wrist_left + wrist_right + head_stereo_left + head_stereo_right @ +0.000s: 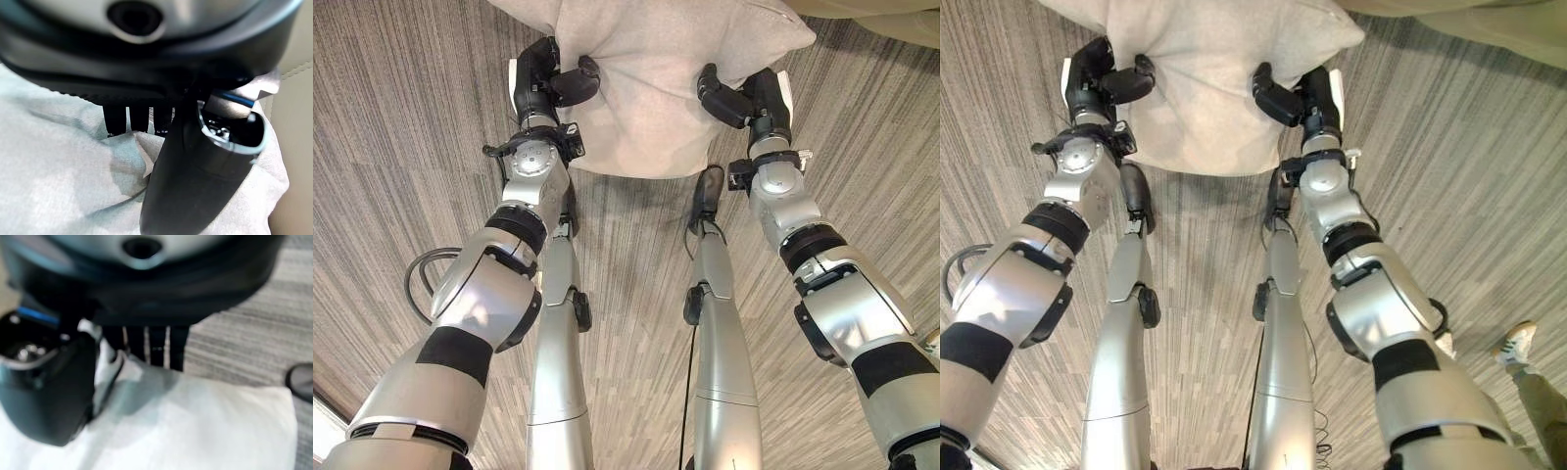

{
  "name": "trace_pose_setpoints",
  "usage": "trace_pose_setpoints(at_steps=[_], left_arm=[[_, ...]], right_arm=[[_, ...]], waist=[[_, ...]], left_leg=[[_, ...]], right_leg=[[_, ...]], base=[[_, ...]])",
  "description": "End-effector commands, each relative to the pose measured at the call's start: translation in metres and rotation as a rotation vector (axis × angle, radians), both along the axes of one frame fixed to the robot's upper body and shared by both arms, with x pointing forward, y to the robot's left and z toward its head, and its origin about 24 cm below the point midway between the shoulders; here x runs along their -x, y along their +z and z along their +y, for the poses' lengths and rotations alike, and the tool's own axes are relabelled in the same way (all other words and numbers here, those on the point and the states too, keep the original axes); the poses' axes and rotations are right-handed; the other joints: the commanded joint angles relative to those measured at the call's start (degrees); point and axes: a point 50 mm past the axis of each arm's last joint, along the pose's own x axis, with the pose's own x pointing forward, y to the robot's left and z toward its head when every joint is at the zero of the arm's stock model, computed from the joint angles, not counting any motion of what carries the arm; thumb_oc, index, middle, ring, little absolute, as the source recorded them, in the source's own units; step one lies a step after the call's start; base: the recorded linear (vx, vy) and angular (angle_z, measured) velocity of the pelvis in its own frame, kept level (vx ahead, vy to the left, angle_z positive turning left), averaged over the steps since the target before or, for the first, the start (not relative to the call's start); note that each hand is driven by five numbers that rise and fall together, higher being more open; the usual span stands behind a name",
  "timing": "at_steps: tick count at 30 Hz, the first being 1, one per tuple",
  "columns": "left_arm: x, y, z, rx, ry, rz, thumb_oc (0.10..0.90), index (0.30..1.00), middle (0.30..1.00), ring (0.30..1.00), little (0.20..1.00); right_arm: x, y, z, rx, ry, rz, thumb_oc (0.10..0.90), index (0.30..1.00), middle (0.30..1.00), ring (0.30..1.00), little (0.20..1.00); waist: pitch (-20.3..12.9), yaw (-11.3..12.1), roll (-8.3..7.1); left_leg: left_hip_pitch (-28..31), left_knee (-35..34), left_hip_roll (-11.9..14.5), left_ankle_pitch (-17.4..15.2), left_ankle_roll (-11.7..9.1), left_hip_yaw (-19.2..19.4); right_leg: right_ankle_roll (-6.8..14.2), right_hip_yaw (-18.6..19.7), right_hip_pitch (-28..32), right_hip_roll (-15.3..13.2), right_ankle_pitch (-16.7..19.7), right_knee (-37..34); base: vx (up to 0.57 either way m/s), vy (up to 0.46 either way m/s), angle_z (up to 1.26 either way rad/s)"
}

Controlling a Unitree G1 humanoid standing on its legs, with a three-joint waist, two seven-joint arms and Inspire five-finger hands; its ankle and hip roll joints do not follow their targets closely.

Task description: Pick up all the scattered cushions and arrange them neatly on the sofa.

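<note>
A pale beige cushion (651,78) is held off the carpet (401,127) between both hands, beside the sofa (891,20) edge. The left hand (551,80) and right hand (744,96) are each pinched onto the fabric of opposite side edges. The cushion is judged soft, light and yielding; the cloth bunches, so side seams are best gripped.

Striped grey carpet (391,147), person's shoe (1515,343)

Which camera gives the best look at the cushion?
The left eye view: the cushion hangs with both sides pinched by the left hand and right hand. The right eye view matches. Wrist views show close-up fabric.
</note>
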Motion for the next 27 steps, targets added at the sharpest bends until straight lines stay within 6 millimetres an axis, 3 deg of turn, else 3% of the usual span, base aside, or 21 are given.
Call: trace_pose_setpoints(at_steps=[1,6,8,9,11,16,17,22,23,25,27], left_arm=[[0.034,0.068,-0.124,-0.023,-0.407,-0.287,0.4,0.3,0.3,0.3,0.3],[0.042,0.058,-0.136,0.035,-0.44,-0.322,0.4,0.3,0.3,0.3,0.3],[0.053,0.031,-0.142,0.117,-0.488,-0.329,0.4,0.3,0.3,0.3,0.3],[0.053,0.03,-0.143,0.116,-0.487,-0.326,0.4,0.3,0.3,0.3,0.3],[0.058,-0.003,-0.141,0.181,-0.504,-0.273,0.4,0.3,0.3,0.3,0.3],[0.058,-0.003,-0.141,0.181,-0.504,-0.273,0.4,0.3,0.3,0.3,0.3],[0.074,-0.085,-0.118,0.205,-0.482,-0.129,0.4,0.3,0.3,0.3,0.3],[0.1,-0.122,-0.098,0.141,-0.523,-0.108,0.4,0.3,0.3,0.3,0.3],[0.109,-0.13,-0.095,0.126,-0.55,-0.108,0.4,0.3,0.3,0.3,0.3],[0.114,-0.132,-0.095,0.12,-0.564,-0.111,0.4,0.3,0.3,0.3,0.3],[0.125,-0.143,-0.092,0.135,-0.591,-0.093,0.4,0.3,0.3,0.3,0.3]], right_arm=[[0.012,0.025,0.103,0.183,0.308,-0.121,0.4,0.3,0.3,0.3,0.3],[0.015,0.024,0.099,0.07,0.306,-0.163,0.4,0.3,0.3,0.3,0.3],[0.023,0.014,0.093,0.005,0.311,-0.22,0.4,0.3,0.3,0.3,0.3],[0.023,0.013,0.093,0.004,0.31,-0.218,0.4,0.3,0.3,0.3,0.3],[0.028,-0.007,0.082,-0.007,0.283,-0.216,0.4,0.3,0.3,0.3,0.3],[0.028,-0.007,0.082,-0.007,0.283,-0.216,0.4,0.3,0.3,0.3,0.3],[0.054,-0.092,0.062,-0.079,0.283,-0.083,0.4,0.3,0.3,0.3,0.3],[0.094,-0.149,0.052,-0.099,0.336,0.02,0.4,0.3,0.3,0.3,0.3],[0.103,-0.159,0.044,-0.06,0.327,0.039,0.4,0.3,0.3,0.3,0.3],[0.109,-0.164,0.042,-0.041,0.331,0.047,0.4,0.3,0.3,0.3,0.3],[0.122,-0.175,0.029,-0.014,0.318,0.077,0.4,0.3,0.3,0.3,0.3]], waist=[[3.24,-0.32,1.86],[3.24,-0.25,1.7],[3.24,-0.18,1.72],[3.24,-0.16,1.69],[3.23,0.07,1.8],[3.23,0.07,1.8],[3.23,0.84,0.46],[1.12,2.05,-0.67],[-0.76,2.47,-1.14],[-1.86,2.54,-1.33],[-5.68,2.65,-1.84]], left_leg=[[2.82,-0.95,-0.2,-4.64,-2.02,-3.52],[4.49,-1.0,-0.33,-4.71,-2.07,-3.49],[6.61,-0.97,-0.43,-5.02,-2.16,-3.47],[6.76,-0.99,-0.43,-5.04,-2.16,-3.5],[9.72,-1.16,-0.6,-5.41,-2.06,-3.38],[9.72,-1.17,-0.6,-5.41,-2.06,-3.38],[22.27,-2.58,-0.94,-6.45,-1.93,-3.59],[35.13,-4.23,-0.5,-7.31,-2.1,-3.95],[40.08,-4.98,-0.16,-7.96,-2.09,-3.88],[42.58,-5.09,-0.09,-8.4,-2.01,-3.87],[50.61,-5.85,0.21,-9.83,-1.75,-3.27]], right_leg=[[1.43,3.36,3.73,1.22,-7.56,2.16],[1.53,3.06,5.69,1.24,-7.46,2.09],[1.51,2.52,7.98,1.19,-7.53,2.22],[1.5,2.49,8.15,1.19,-7.53,2.18],[1.39,2.02,10.85,1.24,-7.56,2.32],[1.39,2.02,10.85,1.24,-7.56,2.32],[0.96,-0.22,23.39,0.94,-7.6,1.21],[0.67,-2.76,37.19,0.33,-8.48,-1.59],[0.66,-3.63,42.86,0.1,-9.09,-3.04],[0.64,-4.07,45.63,0.12,-9.42,-3.52],[0.69,-4.82,53.76,-0.09,-10.09,-5.15]], base=[[0.0,0.0,0.0],[0.0,0.0,0.0],[-0.02,-0.039,0.04],[-0.02,-0.035,0.07],[-0.03,-0.005,0.1],[-0.02,-0.015,0.03],[-0.09,-0.113,0.02],[0.0,-0.069,0.19],[0.08,-0.06,-0.01],[0.1,-0.044,-0.03],[0.23,-0.042,0.03]])
